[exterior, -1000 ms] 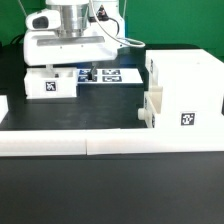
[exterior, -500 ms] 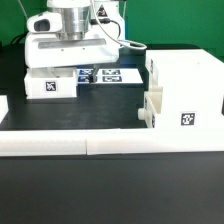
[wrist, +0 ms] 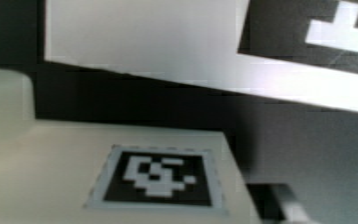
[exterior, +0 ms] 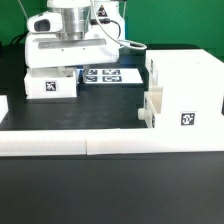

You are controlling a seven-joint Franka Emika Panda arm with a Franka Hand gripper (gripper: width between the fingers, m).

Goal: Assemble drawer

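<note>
The tall boxy housing (exterior: 186,84) stands at the exterior view's right, with one small tray (exterior: 151,109) set into its left side. The other small tray (exterior: 50,84), with a tag on its front, sits at the back left. My gripper (exterior: 60,69) is down over this tray, and its white body is above the tray's top. One dark finger (exterior: 76,72) lies against the tray's right wall, and the jaws are closing on it. The wrist view shows that tray's tag (wrist: 162,177) very close, with a dark finger (wrist: 275,204) beside it.
The marker board (exterior: 108,75) lies flat behind the tray, to the right of the gripper. The long low white border wall (exterior: 110,144) runs across the front. A white block (exterior: 3,107) sits at the left edge.
The dark finger that stood apart to the right of the back-left tray has moved in against the tray's wall. The tray and the housing stay in place.
</note>
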